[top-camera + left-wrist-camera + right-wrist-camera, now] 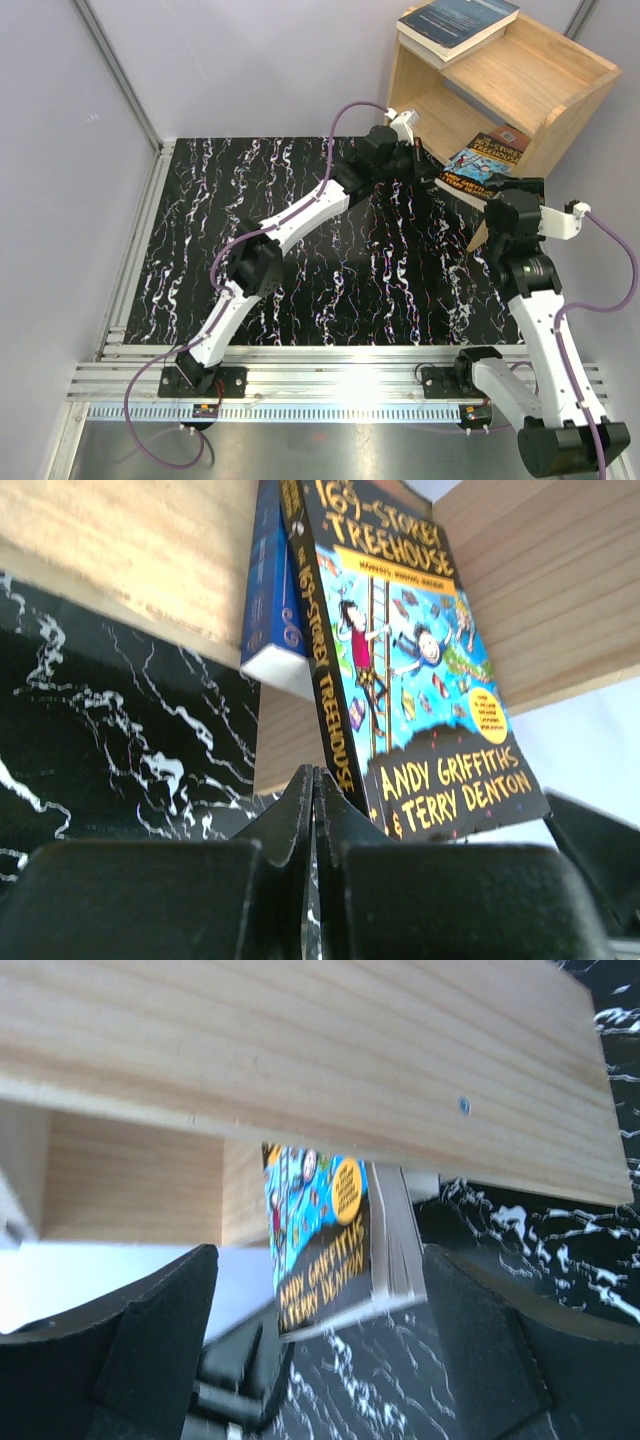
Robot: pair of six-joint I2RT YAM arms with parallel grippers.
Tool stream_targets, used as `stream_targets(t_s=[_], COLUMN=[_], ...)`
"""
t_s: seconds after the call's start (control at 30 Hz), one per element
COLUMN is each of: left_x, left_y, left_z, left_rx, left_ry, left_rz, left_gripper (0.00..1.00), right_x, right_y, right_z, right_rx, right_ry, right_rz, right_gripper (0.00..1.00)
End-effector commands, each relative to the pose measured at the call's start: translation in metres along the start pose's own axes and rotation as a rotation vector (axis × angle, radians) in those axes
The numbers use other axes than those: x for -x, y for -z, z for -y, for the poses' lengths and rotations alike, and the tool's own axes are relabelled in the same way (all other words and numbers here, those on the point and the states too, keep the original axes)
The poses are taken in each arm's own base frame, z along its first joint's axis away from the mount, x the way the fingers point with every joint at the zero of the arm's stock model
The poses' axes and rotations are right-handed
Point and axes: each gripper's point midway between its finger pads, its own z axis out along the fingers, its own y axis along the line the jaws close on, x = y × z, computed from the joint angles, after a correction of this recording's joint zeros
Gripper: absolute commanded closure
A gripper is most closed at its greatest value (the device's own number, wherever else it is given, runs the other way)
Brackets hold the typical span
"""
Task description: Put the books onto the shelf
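– Since the black marbled table [300,250] has the wooden shelf [540,70] at its far right corner, open side facing the arms, both arms reach that way.
– Noted. Books?
– Dark blue-grey book [458,25] lies flat on the shelf top. Treehouse book [485,162] is in the lower tier, leaning, with its near end sticking out past the front edge. Plain blue book [268,600] rests against its far side.
– So not fully in. Pincers?
– Right pincer [315,1295] is wide, one finger on either side of the Treehouse book, touching neither cover. It is not gripping; I judge the book is propped by its neighbour. Left pincer [314,780] is closed on nothing, its tip at the lower corner of the book's spine, probably placed as a stop or pusher.
– Judgement: the Treehouse book needs a nudge deeper. Risk: it tips out forward.
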Motion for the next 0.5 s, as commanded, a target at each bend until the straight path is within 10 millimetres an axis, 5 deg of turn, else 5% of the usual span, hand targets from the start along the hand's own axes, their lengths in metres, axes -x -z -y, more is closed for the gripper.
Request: stream_targets(t_s=[0.0, 0.23, 0.3, 0.33, 0.37, 0.47], left_x=[0.034, 0.041, 0.043, 0.044, 0.045, 0.047], left_y=[0.001, 0.005, 0.006, 0.006, 0.006, 0.011], left_z=[0.03, 0.017, 0.017, 0.018, 0.017, 0.016], left_rx=[-0.077, -0.057, -0.055, -0.057, -0.055, -0.042], left_ry=[-0.034, -0.013, -0.013, -0.012, -0.014, -0.015], left_rz=[0.102, 0.113, 0.117, 0.119, 0.122, 0.117], left_gripper=[0.99, 0.99, 0.99, 0.99, 0.99, 0.99], right_x=[-0.004, -0.003, -0.01, -0.016, -0.031, -0.073], right_y=[0.018, 0.041, 0.045, 0.046, 0.046, 0.046], right_z=[-0.006, -0.005, -0.015, -0.02, -0.03, -0.044], right_rx=[0.089, 0.153, 0.212, 0.237, 0.28, 0.302], right_ry=[0.048, 0.185, 0.218, 0.225, 0.24, 0.297], right_rz=[-0.071, -0.122, -0.166, -0.191, -0.254, -0.377], right_gripper=[0.09, 0.06, 0.13, 0.2, 0.56, 1.0])
